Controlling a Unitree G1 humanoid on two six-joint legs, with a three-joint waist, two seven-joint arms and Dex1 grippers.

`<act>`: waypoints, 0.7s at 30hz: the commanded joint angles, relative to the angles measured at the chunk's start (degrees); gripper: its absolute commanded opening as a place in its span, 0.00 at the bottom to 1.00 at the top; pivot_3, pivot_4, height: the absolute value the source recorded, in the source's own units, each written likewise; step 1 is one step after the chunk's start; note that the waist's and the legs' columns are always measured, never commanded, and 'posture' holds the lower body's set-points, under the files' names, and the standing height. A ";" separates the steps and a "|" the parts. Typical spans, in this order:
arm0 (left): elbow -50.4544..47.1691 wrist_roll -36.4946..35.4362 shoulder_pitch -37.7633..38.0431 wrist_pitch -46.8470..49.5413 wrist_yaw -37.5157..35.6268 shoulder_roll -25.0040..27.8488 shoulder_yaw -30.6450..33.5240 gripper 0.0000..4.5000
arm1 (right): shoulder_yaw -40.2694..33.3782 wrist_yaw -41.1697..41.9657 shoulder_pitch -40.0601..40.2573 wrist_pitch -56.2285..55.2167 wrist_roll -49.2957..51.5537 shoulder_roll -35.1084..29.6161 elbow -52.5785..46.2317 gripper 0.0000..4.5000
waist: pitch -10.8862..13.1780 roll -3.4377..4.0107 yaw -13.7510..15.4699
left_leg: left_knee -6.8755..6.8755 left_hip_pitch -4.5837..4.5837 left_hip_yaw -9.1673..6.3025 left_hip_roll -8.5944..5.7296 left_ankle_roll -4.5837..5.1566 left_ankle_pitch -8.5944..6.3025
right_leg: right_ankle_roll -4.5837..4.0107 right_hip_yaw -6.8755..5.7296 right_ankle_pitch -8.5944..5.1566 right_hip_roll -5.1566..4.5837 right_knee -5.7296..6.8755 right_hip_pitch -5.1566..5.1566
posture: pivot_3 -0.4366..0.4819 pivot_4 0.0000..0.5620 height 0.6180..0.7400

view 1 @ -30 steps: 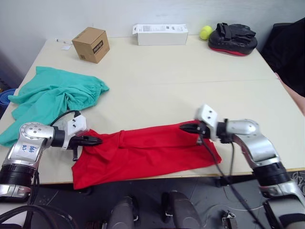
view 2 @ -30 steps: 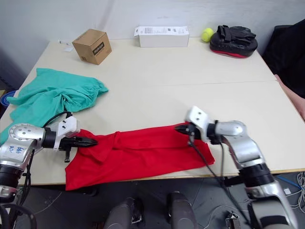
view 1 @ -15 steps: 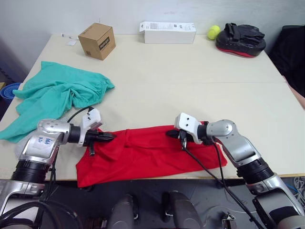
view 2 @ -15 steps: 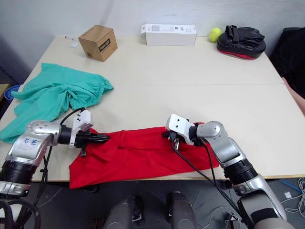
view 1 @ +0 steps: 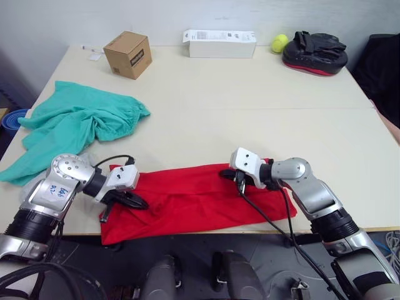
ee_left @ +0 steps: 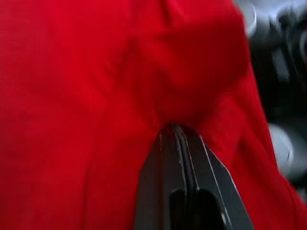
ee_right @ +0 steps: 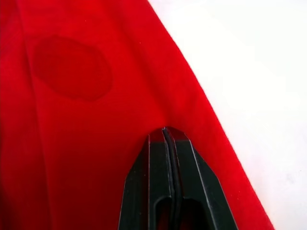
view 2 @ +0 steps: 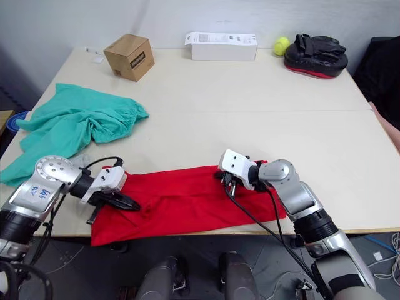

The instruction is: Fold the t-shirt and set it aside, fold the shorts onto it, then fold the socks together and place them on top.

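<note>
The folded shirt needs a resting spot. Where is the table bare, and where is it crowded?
Bare: the table middle, between the shorts, the t-shirt and the white box, and its right side. Crowded: the near edge, where left gripper and right gripper press on the t-shirt, and the far edge.

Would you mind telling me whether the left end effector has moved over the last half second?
Yes. The left end effector has swung toward the table's near edge, away from the shorts, sliding over the t-shirt.

Matt red cloth is seen in the t-shirt [view 1: 200, 197], soft teal cloth in the shorts [view 1: 78, 122], smooth matt finish on the tabletop [view 1: 250, 106].
</note>
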 commanded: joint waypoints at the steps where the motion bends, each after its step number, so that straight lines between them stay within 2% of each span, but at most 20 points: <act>1: 10.41 5.46 -4.06 -6.25 6.14 -1.73 0.74 0.01 | 0.06 -0.54 1.92 1.26 -1.79 -1.09 1.53 0.00 | 0.00 0.01 0.10 | 0.02 0.01 -0.02 0.00 0.02 0.03 | -0.03 -0.03 0.00 -0.01 -0.01 0.02 | 0.48 0.27 1.00; 4: 13.33 2.55 -7.05 -4.55 5.69 -3.70 3.08 0.01 | -0.39 -0.47 2.61 0.95 -1.72 -1.73 1.11 0.00 | -0.01 0.01 0.01 | 0.01 0.00 -0.02 -0.02 0.10 0.07 | -0.01 -0.04 0.03 -0.04 -0.06 0.08 | 0.48 0.27 1.00; 7: 8.33 -7.29 -8.34 12.55 0.75 -4.03 6.85 0.01 | -0.78 -0.34 3.12 0.42 -1.98 -2.33 1.16 0.00 | 0.00 -0.01 0.00 | 0.01 -0.06 -0.02 -0.02 0.38 0.15 | 0.05 -0.08 0.06 -0.03 -0.05 0.06 | 0.48 0.27 1.00; 9: 5.06 -9.68 -7.83 18.77 -1.42 -2.76 7.12 0.01 | -0.93 -0.35 2.87 0.39 -2.14 -2.22 1.42 0.00 | 0.01 -0.06 -0.08 | 0.03 -0.20 -0.02 -0.01 0.38 0.13 | 0.10 -0.08 0.08 0.00 -0.05 -0.03 | 0.48 0.27 1.00; 13: 5.87 -2.94 -5.28 14.94 2.77 -2.35 3.97 0.01 | -0.94 -0.46 2.52 -0.08 -2.24 -1.83 1.59 0.00 | 0.01 -0.06 -0.16 | 0.05 -0.17 0.01 -0.03 0.33 0.14 | 0.18 -0.06 0.10 0.02 -0.05 -0.02 | 0.48 0.27 1.00; 17: 6.15 -3.11 -4.51 15.88 3.65 -3.42 4.58 0.01 | -0.71 -0.60 1.72 -0.06 -2.56 -1.19 1.69 0.00 | 0.02 -0.10 -0.08 | 0.04 -0.15 0.00 -0.01 0.33 0.15 | 0.16 -0.05 0.09 0.02 -0.04 -0.03 | 0.48 0.27 1.00; 21: 12.57 3.43 -5.51 12.94 11.96 -4.22 3.07 0.01 | -0.90 -2.23 1.96 -1.96 -5.31 -2.73 3.86 0.00 | 0.00 -0.12 0.02 | 0.05 -0.13 -0.02 -0.03 0.35 0.14 | 0.15 -0.05 0.10 -0.03 -0.05 0.00 | 0.48 0.27 1.00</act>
